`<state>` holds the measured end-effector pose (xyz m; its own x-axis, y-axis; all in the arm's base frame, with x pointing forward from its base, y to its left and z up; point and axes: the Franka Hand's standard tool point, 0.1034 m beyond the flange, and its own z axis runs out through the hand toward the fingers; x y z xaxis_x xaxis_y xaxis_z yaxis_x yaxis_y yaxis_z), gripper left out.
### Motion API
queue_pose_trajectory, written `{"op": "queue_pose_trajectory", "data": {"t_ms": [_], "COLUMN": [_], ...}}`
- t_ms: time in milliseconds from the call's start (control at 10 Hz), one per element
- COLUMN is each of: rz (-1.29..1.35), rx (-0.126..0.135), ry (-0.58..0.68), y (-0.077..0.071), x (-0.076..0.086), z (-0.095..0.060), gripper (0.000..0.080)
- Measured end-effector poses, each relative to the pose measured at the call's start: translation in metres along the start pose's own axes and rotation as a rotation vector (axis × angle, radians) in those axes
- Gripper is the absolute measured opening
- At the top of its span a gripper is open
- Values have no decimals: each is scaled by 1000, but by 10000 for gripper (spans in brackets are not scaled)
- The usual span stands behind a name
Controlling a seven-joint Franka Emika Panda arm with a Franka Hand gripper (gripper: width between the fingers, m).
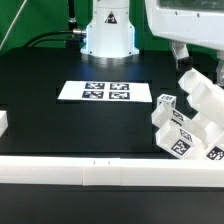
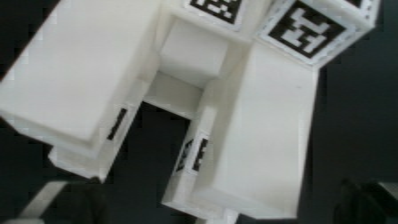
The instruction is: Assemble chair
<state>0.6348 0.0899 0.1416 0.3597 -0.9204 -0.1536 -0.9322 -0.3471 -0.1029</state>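
Observation:
The chair is in loose glossy white parts with black-and-white tags, clustered at the exterior view's right [image 1: 188, 128]. A small tagged cube [image 1: 166, 100] stands at the cluster's left. My gripper [image 1: 198, 66] hangs just above the cluster's tallest piece [image 1: 196, 92]. In the wrist view the white chair parts [image 2: 214, 110] fill the picture, with two tags on their far ends. My gripper [image 2: 205, 205] is open. Its dark fingertips [image 2: 43, 202] show at either side, with dark gaps between them and the white piece, so nothing is gripped.
The marker board [image 1: 107, 91] lies flat mid-table in front of the robot base [image 1: 108, 35]. A long low white rail [image 1: 100, 172] runs along the table's front edge. A white block [image 1: 3, 122] sits at the exterior view's left edge.

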Motion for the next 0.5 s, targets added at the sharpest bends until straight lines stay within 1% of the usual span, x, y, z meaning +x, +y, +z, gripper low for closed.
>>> {"op": "queue_pose_trajectory", "data": {"t_ms": [300, 400, 500], "rz": [-8, -25, -21], "rx": [-2, 0, -9], "ry": [2, 7, 4], "y": [1, 5, 12], "x": [1, 2, 2], "z": [3, 6, 8], "gripper": [649, 649, 649]}}
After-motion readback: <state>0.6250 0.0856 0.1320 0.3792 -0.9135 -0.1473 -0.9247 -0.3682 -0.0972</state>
